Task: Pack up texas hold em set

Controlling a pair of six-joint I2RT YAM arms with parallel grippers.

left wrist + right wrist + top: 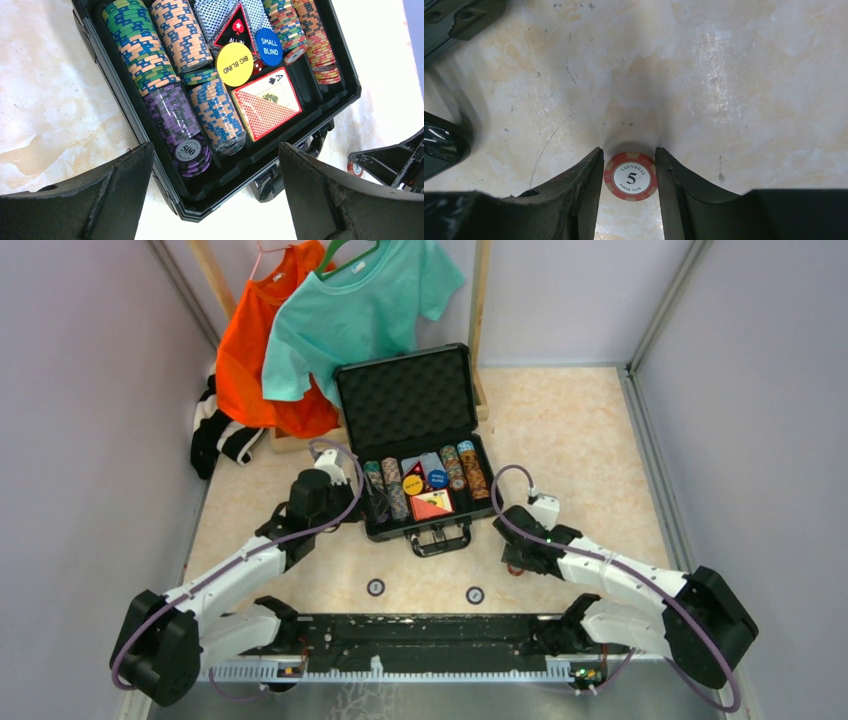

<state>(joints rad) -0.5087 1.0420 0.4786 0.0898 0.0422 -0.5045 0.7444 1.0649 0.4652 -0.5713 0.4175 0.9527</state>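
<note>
The step in hand is the picking of a stray red chip (630, 176), which lies flat on the table (724, 75) a little to the right of the open black case (405, 400). The right gripper (629, 151) stands over it with the jaws partly closed, one finger on each side of the chip. As far as the wrist view shows, they press against its rim, so the chip seems clamped but not yet lifted. The next move probably calls for opening the jaws, then backing off with the chip left on the table. The left gripper (215, 150) hovers at the left side of the case, jaws wide apart, holding nothing
</note>
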